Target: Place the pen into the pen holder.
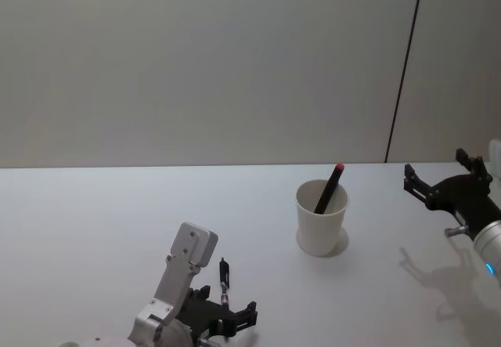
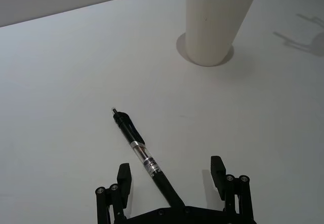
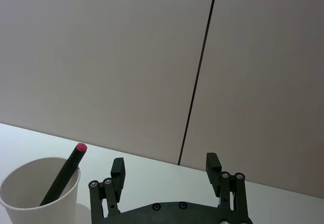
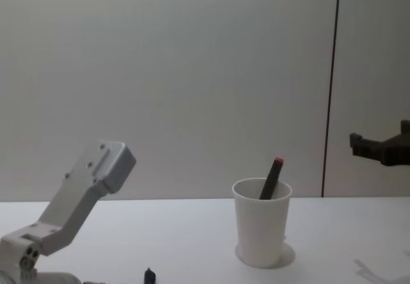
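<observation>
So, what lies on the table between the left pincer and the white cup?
A black pen, starting at the left pincer; from its tip to the white cup the table is bare, in the left wrist view.

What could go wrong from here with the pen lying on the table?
1. The pen lies slanted inside the open left pincer, so closing may twist it or roll it away.
2. The pen holder already holds a leaning red-capped pen; a new one could knock it or tip the holder.
</observation>
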